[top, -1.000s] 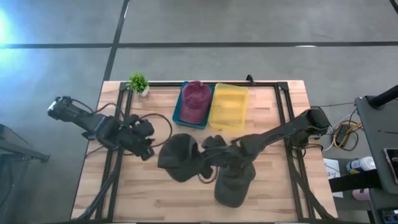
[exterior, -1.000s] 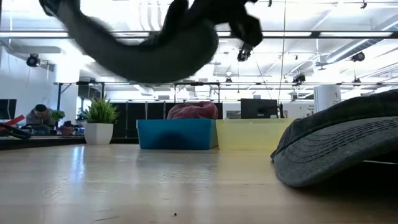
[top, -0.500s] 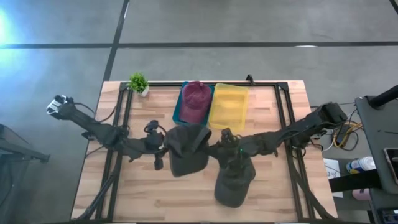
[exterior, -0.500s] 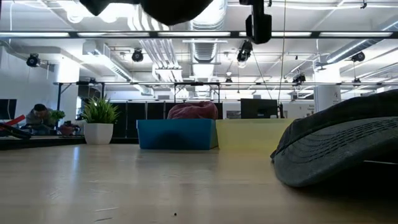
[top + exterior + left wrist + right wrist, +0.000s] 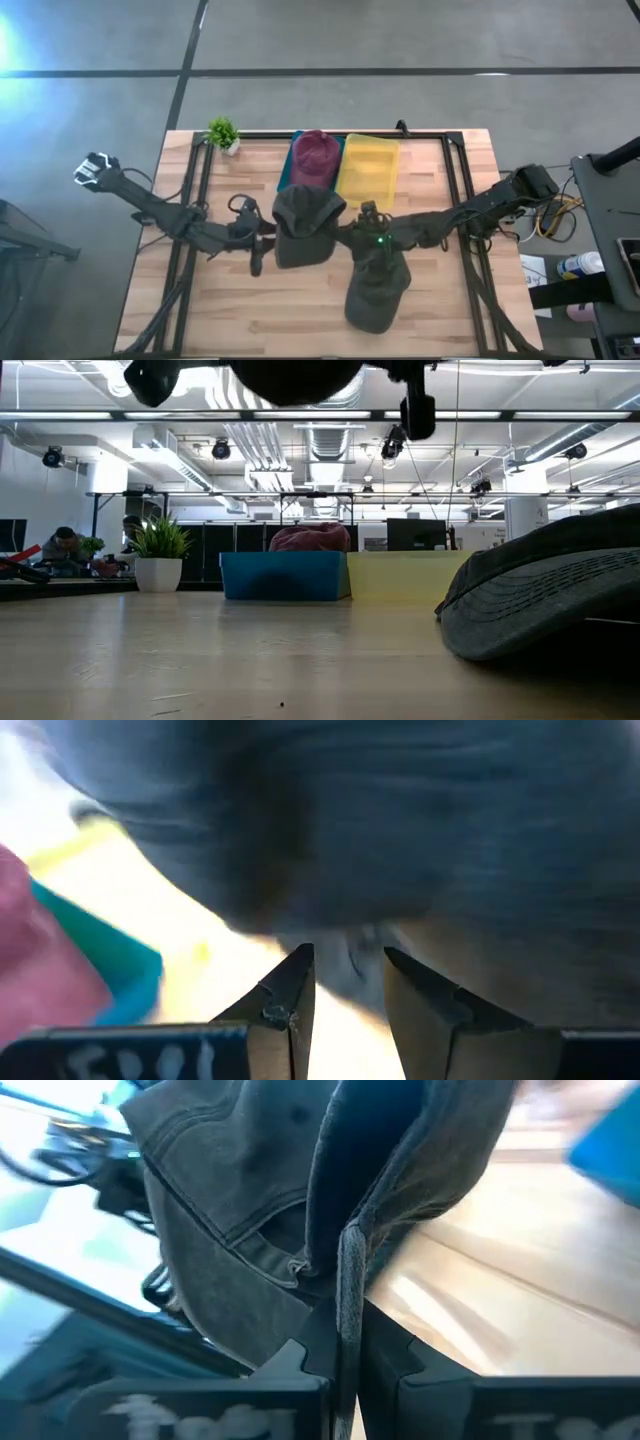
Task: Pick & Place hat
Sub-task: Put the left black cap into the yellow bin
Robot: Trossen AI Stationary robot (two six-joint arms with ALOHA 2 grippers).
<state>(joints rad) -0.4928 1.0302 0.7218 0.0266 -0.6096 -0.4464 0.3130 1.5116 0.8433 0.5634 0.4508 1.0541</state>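
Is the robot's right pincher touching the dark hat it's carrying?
Touching. The right wrist view shows the right gripper shut on the dark hat, its fabric edge pinched between the fingers.

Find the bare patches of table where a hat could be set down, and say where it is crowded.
Bare wood lies along the near edge left of the grey hat, at the left below the plant, and at the right beside the yellow bin. The middle is crowded: the right claw carries a lifted hat before the blue bin.

Hat (image 5: 304,228) between bins (image 5: 366,172) and second hat (image 5: 378,292)
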